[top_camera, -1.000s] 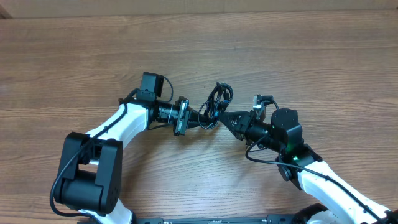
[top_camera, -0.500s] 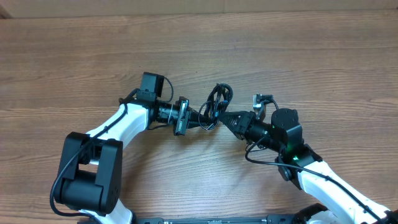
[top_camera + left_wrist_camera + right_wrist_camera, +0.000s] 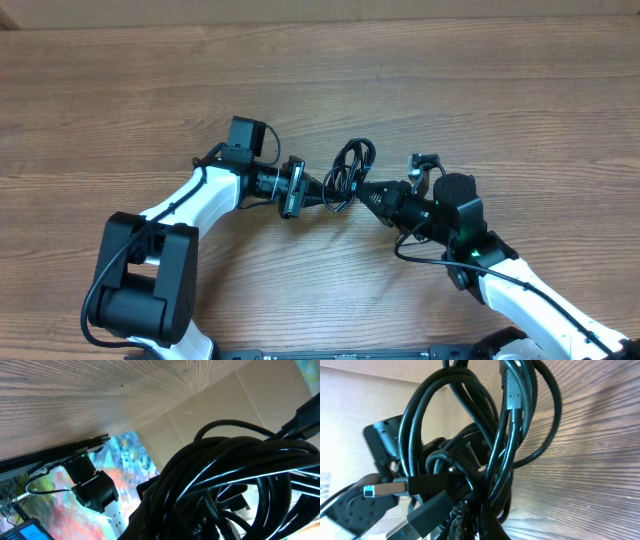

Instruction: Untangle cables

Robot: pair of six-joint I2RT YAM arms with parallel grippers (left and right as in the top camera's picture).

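Observation:
The cables (image 3: 350, 170) are a tangled bundle of thin black cords held above the table middle. My left gripper (image 3: 330, 193) reaches in from the left and is shut on the bundle's lower left part. My right gripper (image 3: 357, 190) reaches in from the right and is shut on the bundle's lower right part. The two grippers almost touch. In the left wrist view the cables (image 3: 235, 485) fill the lower right close up. In the right wrist view the cable loops (image 3: 485, 445) hang with parts of the left gripper sticking out left.
The wooden table (image 3: 520, 100) lies all around. A cardboard edge (image 3: 320, 10) runs along the far side. The left arm (image 3: 200, 200) and the right arm (image 3: 480, 260) come from the near edge.
My right gripper has moved slightly down. The bundle has shifted a little. The left arm has barely moved.

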